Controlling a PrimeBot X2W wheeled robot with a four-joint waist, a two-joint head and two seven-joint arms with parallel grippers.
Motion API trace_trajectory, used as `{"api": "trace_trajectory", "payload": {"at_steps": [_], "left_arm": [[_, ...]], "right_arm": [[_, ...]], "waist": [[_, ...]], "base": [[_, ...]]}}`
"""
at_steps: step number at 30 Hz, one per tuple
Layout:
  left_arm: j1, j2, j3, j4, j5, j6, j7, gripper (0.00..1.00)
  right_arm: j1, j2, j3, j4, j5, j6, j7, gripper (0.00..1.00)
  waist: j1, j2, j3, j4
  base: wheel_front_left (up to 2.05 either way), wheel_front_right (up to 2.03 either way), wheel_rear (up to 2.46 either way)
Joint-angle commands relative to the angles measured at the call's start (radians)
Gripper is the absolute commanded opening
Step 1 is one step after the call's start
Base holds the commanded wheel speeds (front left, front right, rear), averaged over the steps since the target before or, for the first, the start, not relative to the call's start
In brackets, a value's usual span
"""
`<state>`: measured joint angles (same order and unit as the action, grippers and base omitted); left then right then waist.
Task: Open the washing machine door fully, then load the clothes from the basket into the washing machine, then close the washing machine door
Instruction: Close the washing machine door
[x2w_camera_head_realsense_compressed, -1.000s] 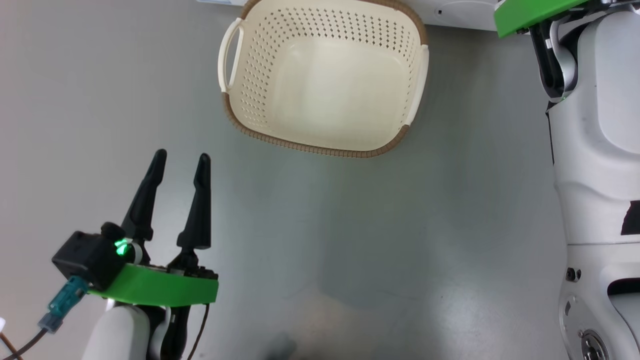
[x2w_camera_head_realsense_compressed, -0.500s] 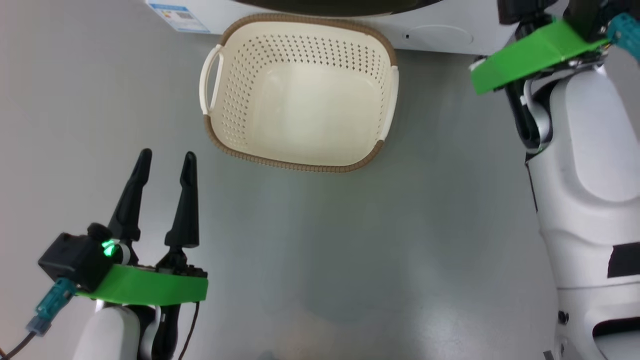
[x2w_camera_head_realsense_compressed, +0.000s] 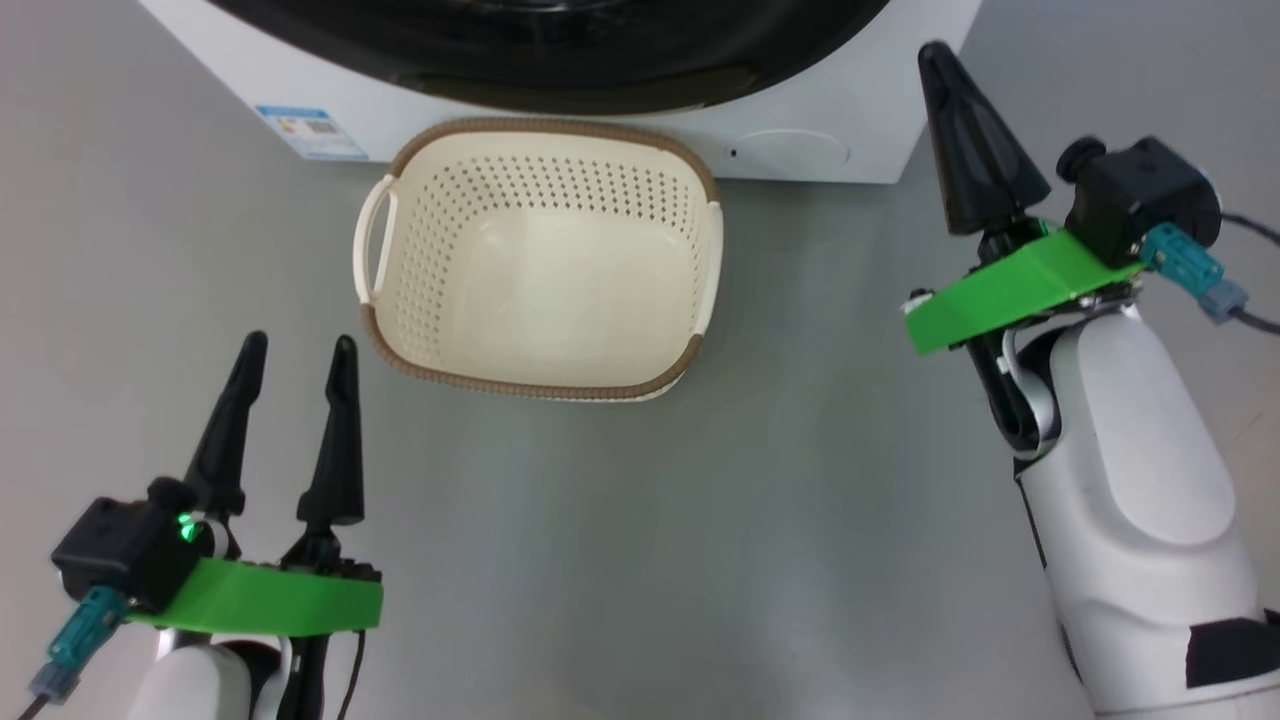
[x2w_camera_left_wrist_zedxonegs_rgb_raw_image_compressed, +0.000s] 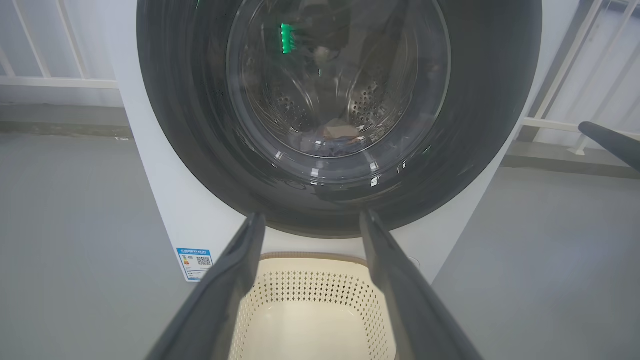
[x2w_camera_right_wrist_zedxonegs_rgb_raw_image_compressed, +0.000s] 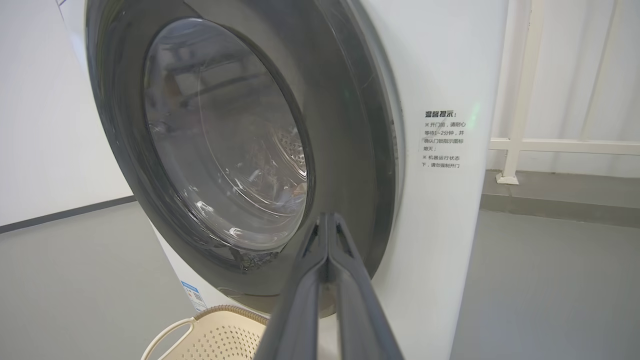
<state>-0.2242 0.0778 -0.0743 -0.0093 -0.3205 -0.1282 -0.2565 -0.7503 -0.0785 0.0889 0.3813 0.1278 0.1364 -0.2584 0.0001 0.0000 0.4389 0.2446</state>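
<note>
The washing machine (x2w_camera_head_realsense_compressed: 830, 130) stands at the top of the head view, its black-rimmed door (x2w_camera_head_realsense_compressed: 560, 60) shut flat against the front. Through the door glass (x2w_camera_left_wrist_zedxonegs_rgb_raw_image_compressed: 340, 75) I see the clothes (x2w_camera_left_wrist_zedxonegs_rgb_raw_image_compressed: 340, 137) lying low in the steel drum. The cream basket (x2w_camera_head_realsense_compressed: 540, 380) sits on the floor right before the machine, with nothing in it. My left gripper (x2w_camera_head_realsense_compressed: 300, 345) is open at the lower left, short of the basket's left corner, nothing between its fingers. My right gripper (x2w_camera_head_realsense_compressed: 935, 55) is shut and empty, pointing at the door's right rim (x2w_camera_right_wrist_zedxonegs_rgb_raw_image_compressed: 350, 150).
Grey floor (x2w_camera_head_realsense_compressed: 700, 560) lies open around the basket. A blue label sticker (x2w_camera_head_realsense_compressed: 310, 130) marks the machine's lower left front. White railings (x2w_camera_right_wrist_zedxonegs_rgb_raw_image_compressed: 560, 145) stand behind and to the right of the machine. The right gripper's dark finger (x2w_camera_left_wrist_zedxonegs_rgb_raw_image_compressed: 610, 142) shows at the left wrist view's right edge.
The head camera has tilted up, so the basket sits lower in the picture and the machine front and my right gripper have come into it. Both grippers keep their states.
</note>
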Motion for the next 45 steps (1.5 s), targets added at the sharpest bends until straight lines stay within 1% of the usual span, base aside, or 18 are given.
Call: {"api": "trace_trajectory", "payload": {"at_steps": [1, 17, 18, 19, 21, 22, 23, 24, 25, 38, 45], "left_arm": [[0.022, 0.031, 0.047, -0.023, 0.012, -0.003, -0.005, 1.0], [0.113, 0.033, 0.101, -0.002, 0.051, -0.003, -0.005, 1.0], [0.119, 0.032, 0.103, -0.001, 0.054, -0.003, -0.005, 1.0], [0.126, 0.031, 0.105, 0.001, 0.057, -0.003, -0.005, 1.0], [0.138, 0.029, 0.109, 0.004, 0.063, -0.003, -0.005, 1.0], [0.144, 0.028, 0.11, 0.004, 0.065, -0.003, -0.005, 1.0], [0.15, 0.027, 0.113, 0.005, 0.067, -0.003, -0.005, 1.0], [0.156, 0.026, 0.116, 0.008, 0.07, -0.003, -0.005, 1.0], [0.162, 0.025, 0.119, 0.01, 0.072, -0.003, -0.005, 1.0], [0.225, 0.009, 0.156, 0.02, 0.1, -0.003, -0.005, 1.0], [0.246, -0.004, 0.192, 0.022, 0.113, -0.002, -0.005, 1.0]], "right_arm": [[0.045, 0.028, 0.027, -0.039, 0.019, -0.006, -0.003, 0.0], [0.231, 0.028, 0.036, -0.094, 0.065, -0.006, -0.003, 0.0], [0.242, 0.028, 0.038, -0.096, 0.065, -0.006, -0.003, 0.09], [0.253, 0.028, 0.041, -0.097, 0.066, -0.006, -0.003, 0.22], [0.278, 0.028, 0.042, -0.099, 0.07, -0.006, -0.003, 0.41], [0.291, 0.028, 0.043, -0.102, 0.073, -0.006, -0.003, 0.49], [0.304, 0.028, 0.042, -0.105, 0.075, -0.006, -0.003, 0.7], [0.319, 0.028, 0.039, -0.108, 0.079, -0.006, -0.003, 0.94], [0.332, 0.028, 0.039, -0.112, 0.081, -0.006, -0.003, 1.0], [0.477, 0.028, 0.018, -0.173, 0.091, -0.006, -0.003, 1.0], [0.519, 0.028, 0.0, -0.197, 0.076, -0.006, -0.003, 1.0]], "waist": [[-0.0001, 0.0, -0.048, -0.042], [-0.0001, 0.0, -0.199, -0.141], [-0.0001, 0.0, -0.209, -0.147], [-0.0001, 0.0, -0.218, -0.153], [-0.0001, 0.0, -0.238, -0.165], [-0.0001, 0.0, -0.247, -0.17], [-0.0001, 0.0, -0.256, -0.175], [-0.0001, 0.0, -0.267, -0.179], [-0.0001, 0.0, -0.275, -0.183], [-0.0001, 0.0, -0.334, -0.215], [-0.0001, 0.0, -0.35, -0.225]], "base": [[0.0, 0.0, 0.0], [0.0, 0.0, 0.0], [0.0, 0.0, 0.0], [0.0, 0.0, 0.0], [0.0, 0.0, 0.0], [0.0, 0.0, 0.0], [0.0, 0.0, 0.0], [0.0, 0.0, 0.0], [0.0, 0.0, 0.0], [0.0, 0.0, 0.0], [0.0, 0.0, 0.0]]}}
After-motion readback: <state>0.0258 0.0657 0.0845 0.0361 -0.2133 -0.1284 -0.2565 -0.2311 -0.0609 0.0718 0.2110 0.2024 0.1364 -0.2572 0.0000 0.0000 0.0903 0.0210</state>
